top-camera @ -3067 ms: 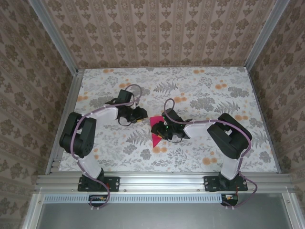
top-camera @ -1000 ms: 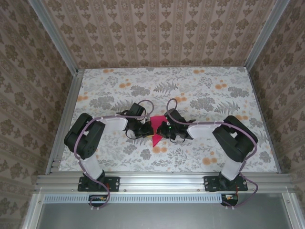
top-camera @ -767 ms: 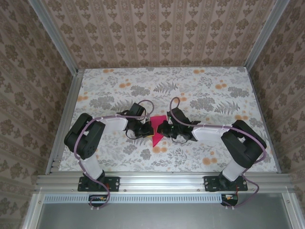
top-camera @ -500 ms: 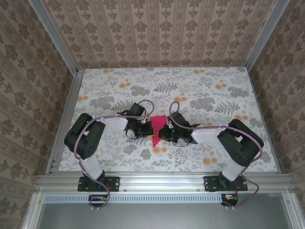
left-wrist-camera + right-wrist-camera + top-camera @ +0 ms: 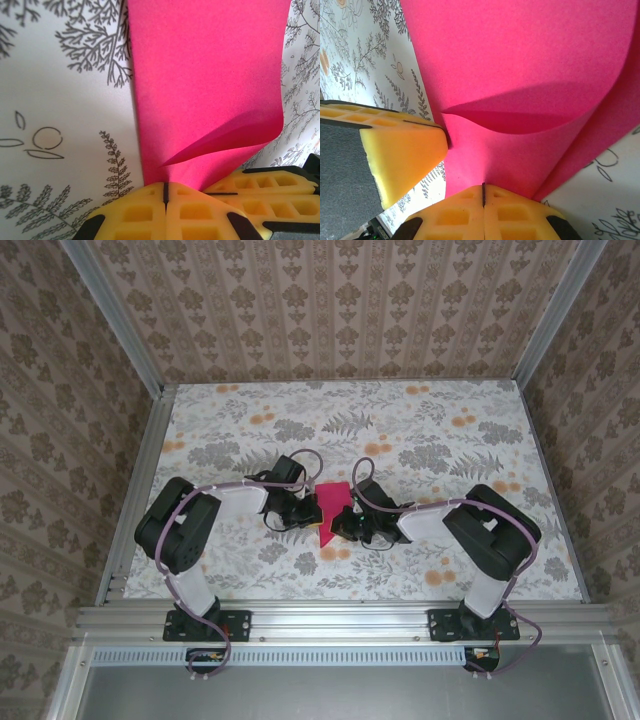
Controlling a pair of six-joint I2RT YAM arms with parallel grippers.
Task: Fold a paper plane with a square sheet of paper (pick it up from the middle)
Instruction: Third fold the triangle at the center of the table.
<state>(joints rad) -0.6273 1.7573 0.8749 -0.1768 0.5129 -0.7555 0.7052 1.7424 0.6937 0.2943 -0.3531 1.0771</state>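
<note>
So, the left gripper (image 5: 165,192) and right gripper (image 5: 483,192) are both pinched shut on the pink sheet (image 5: 333,498) mid-frame, its long axis running up-frame between them.

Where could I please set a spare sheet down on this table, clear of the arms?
The far strip of the floral-print table along the patterned back wall is bare, as is the near right corner. The middle is crowded: the left claw and right claw both pinch the thin magenta-pink square sheet of paper.
</note>
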